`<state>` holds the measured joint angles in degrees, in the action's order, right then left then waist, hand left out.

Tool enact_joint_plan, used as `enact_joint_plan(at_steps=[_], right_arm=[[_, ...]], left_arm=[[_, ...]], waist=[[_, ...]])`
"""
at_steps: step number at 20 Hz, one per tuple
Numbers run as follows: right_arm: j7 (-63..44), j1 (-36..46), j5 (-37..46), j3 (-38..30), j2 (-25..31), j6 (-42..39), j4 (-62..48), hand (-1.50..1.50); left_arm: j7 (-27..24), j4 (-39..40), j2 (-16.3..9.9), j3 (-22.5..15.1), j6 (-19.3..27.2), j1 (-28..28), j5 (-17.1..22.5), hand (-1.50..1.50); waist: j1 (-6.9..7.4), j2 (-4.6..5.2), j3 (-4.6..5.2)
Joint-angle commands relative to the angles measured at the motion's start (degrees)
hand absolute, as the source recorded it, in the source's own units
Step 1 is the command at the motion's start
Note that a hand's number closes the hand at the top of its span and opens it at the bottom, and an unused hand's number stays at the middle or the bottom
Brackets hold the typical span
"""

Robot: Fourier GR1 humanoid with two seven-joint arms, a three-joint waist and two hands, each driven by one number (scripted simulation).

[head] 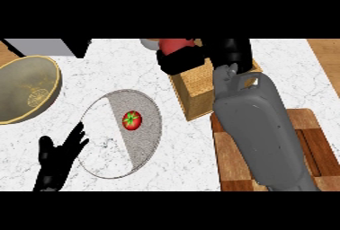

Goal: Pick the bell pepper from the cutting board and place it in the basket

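The red bell pepper (175, 45) is up at the top of the view, above the far side of the woven basket (192, 96). My right hand (189, 60) is shut on it, black fingers curled under and beside it, so only its upper part shows. The grey right forearm reaches from the lower right across the wooden cutting board (317, 143) and hides much of the basket. No pepper lies on the visible part of the board. My left hand (58, 157) rests open at the lower left, fingers up, beside a plate.
A round grey-and-white plate (109, 152) with a red tomato (131, 120) on it lies left of the basket. A wide gold-rimmed bowl (26, 90) sits at the far left. A grey object (43, 46) stands at the top left corner.
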<state>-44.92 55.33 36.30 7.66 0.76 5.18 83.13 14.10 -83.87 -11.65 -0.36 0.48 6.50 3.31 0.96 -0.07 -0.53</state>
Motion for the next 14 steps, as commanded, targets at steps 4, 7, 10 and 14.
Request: enact_joint_plan(at_steps=[4, 7, 10, 14], right_arm=[[8.69, -3.03, -6.78, -2.59, -0.74, 7.74, -8.06, 1.50], [16.35, -1.19, -8.01, -6.03, -0.75, 9.43, -16.82, 1.50], [18.69, 1.08, -8.71, -8.13, -0.59, 9.05, -19.49, 1.50], [12.70, -1.42, -0.19, -6.70, 4.64, 11.77, -21.00, 1.50]], left_arm=[[0.62, 2.76, 0.63, -0.49, -0.54, 2.09, -0.86, 0.00], [2.00, 3.93, 0.78, -0.15, -0.77, -0.34, -0.53, 0.00], [-1.67, 6.45, 1.96, -0.15, -1.00, 0.08, -0.81, 0.00], [2.73, 1.52, -0.39, 1.05, -1.41, 2.05, 0.04, 0.00]], waist=[[-0.09, 0.26, 0.54], [0.07, 0.47, 0.54], [-0.18, 0.39, 0.56], [-0.56, 0.13, 0.57]])
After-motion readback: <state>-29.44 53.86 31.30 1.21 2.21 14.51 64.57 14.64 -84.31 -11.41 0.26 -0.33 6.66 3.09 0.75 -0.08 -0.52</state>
